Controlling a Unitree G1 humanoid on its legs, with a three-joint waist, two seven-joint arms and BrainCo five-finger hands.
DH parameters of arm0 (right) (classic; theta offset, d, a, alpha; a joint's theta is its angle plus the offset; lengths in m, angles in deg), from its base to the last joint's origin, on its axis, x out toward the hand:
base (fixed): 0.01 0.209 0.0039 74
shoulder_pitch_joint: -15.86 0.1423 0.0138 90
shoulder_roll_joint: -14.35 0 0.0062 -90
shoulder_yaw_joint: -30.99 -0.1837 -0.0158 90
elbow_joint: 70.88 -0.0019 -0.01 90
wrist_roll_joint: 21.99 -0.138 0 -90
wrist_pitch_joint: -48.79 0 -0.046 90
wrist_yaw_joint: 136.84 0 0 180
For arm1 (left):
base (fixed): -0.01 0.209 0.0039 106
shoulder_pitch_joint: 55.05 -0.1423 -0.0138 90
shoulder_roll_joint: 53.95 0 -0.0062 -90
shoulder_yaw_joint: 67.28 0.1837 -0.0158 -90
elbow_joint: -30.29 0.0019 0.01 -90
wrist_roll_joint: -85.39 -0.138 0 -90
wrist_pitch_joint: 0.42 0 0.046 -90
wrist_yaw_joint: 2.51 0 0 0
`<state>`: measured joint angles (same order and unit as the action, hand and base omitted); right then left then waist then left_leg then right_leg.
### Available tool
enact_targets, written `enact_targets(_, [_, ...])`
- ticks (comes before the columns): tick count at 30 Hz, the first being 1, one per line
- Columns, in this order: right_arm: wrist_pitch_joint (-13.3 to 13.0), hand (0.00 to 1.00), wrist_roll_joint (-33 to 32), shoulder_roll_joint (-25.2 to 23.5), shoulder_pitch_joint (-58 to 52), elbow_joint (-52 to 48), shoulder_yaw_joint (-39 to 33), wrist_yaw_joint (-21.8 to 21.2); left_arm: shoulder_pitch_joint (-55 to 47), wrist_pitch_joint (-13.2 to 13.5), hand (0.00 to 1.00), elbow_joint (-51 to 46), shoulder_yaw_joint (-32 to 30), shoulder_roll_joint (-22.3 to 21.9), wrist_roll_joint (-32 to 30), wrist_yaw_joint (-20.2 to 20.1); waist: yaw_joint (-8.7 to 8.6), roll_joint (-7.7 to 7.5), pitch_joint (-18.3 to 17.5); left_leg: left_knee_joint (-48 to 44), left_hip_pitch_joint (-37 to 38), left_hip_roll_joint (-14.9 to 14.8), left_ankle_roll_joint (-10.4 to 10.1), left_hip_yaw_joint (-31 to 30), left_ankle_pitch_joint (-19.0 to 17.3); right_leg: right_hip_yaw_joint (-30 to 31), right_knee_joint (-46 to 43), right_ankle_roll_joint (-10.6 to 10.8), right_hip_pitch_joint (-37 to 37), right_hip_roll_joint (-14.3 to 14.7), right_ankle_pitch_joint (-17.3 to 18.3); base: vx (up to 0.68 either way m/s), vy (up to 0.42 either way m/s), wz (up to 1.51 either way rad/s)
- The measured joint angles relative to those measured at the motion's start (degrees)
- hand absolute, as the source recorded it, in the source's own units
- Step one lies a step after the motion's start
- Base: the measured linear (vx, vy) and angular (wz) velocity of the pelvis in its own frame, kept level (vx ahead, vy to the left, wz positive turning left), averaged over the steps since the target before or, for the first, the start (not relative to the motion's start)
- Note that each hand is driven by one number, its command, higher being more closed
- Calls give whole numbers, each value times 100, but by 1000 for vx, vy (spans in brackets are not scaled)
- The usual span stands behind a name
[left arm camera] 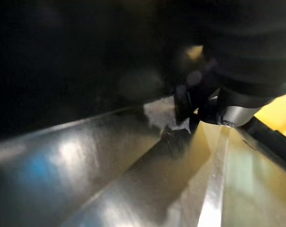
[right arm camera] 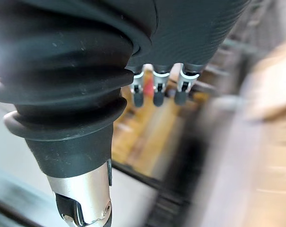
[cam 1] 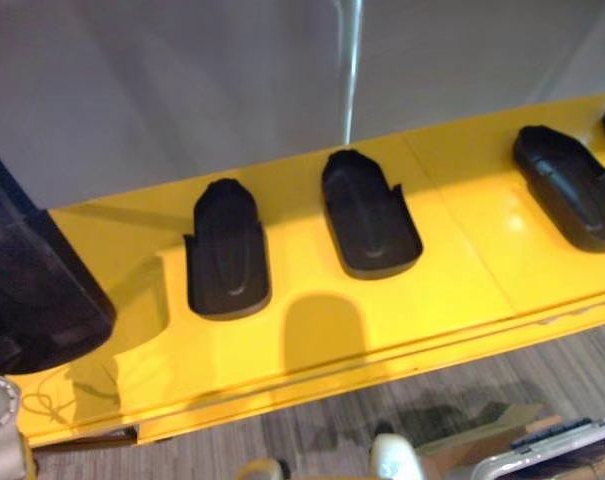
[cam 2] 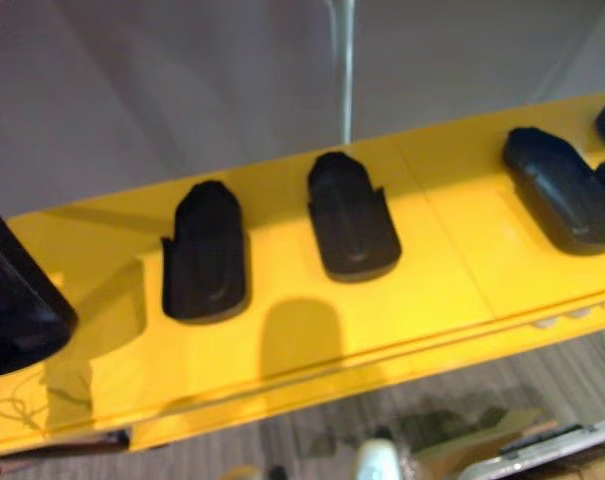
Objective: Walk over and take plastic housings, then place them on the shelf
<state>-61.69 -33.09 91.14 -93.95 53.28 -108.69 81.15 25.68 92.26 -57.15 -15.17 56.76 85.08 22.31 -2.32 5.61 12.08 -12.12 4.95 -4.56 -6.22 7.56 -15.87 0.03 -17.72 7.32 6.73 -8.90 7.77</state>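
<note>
With black housings [cam 1: 229,250] in a row on the yellow shelf [cam 1: 462,290], I should set the dark bulk [cam 1: 32,290] at its left end, likely my housing, down flat beside them; I cannot tell how my left hand [left arm camera: 242,52] grips, and my right hand [right arm camera: 154,92] swings open and empty.

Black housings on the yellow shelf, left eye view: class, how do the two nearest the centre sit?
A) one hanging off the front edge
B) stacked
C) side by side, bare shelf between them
C: the left housing and the middle housing lie apart, with yellow shelf showing between them.
</note>
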Motion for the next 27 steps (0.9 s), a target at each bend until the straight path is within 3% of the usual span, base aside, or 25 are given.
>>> enact_targets(3, [312, 0, -155, -84, -44, 637, 356, -842, 526, -505, 100, 1167, 333, 745, -7, -618, 8, 40, -43, -36, -9, -4, 0, 70, 0, 15, 24, 29, 0, 8, -17, -42, -8, -7])
enact_targets(6, [464, 0, -154, 10, -38, 1138, 781, -1714, 1643, -984, 100, 2595, 1192, 1588, -26, -1336, 17, -30, -94, -53, -48, -11, -1, 67, 23, 20, 29, 30, 11, 45, -52, -74, -25, 1])
enact_targets(9, [484, 0, -71, 128, -31, 1337, 1172, -2284, 2309, -1297, 100, 3201, 1656, 1900, -62, -1967, -12, -145, -100, -102, -121, -24, 2, 94, 26, 48, 104, 20, 38, 95, -133, -49, -14, -5])
enact_targets(11, [576, 0, 73, 242, -43, 1444, 1381, -2536, 2584, -1366, 100, 3363, 1834, 1911, -221, -2317, -53, -221, -104, -161, -187, -33, 2, 96, 25, 60, 146, 14, 60, 117, -169, -24, 4, -5])
enact_targets(15, [588, 0, 90, 395, -33, 1459, 1815, -2776, 2805, -1415, 100, 3648, 2290, 1911, -335, -2881, -98, -341, -44, -255, -295, -50, 1, 108, 24, 96, 153, 4, 138, 130, -202, 0, 0, 0])
enact_targets(22, [603, 0, 96, 655, 22, 1347, 2183, -2787, 3060, -1580, 100, 3931, 2332, 1922, -761, -3446, -87, -400, 220, -471, -354, -163, -65, 221, -67, 171, 148, -17, 135, 163, -225, -16, 2, -4])
enact_targets(27, [603, 0, 138, 705, 63, 1294, 2237, -2532, 3075, -1611, 100, 4124, 2533, 1928, -1168, -3545, -111, -398, 303, -676, -507, -238, -71, 255, -150, 193, 125, -22, 219, 216, -240, -15, 2, -2])
